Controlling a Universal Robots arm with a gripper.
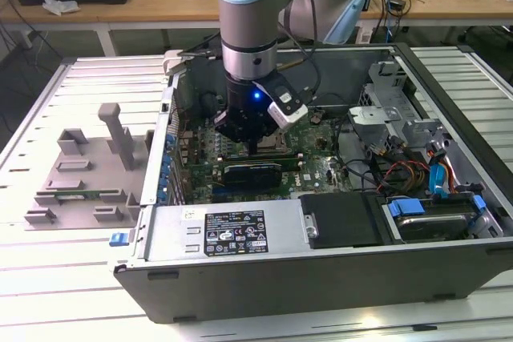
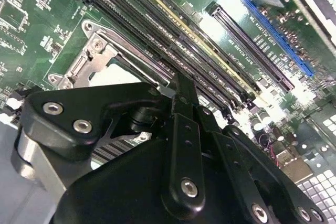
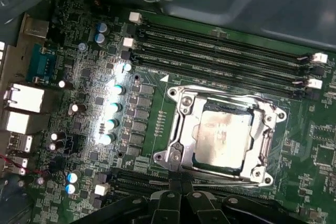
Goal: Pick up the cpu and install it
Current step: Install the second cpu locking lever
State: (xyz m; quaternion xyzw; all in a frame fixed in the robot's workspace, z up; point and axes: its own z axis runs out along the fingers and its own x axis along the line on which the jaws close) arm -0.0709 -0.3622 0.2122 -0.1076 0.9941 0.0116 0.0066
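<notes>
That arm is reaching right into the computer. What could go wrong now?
The cpu lies within the metal socket frame; if it sits slightly skewed, pressing down could harm it. The gripper hangs low over the motherboard, beside the memory slots and close to the loose cables in the case, so a stray move might scrape or snag them.

Lab; cluttered workbench [image 1: 160, 2], open computer case [image 1: 449, 270]
</notes>
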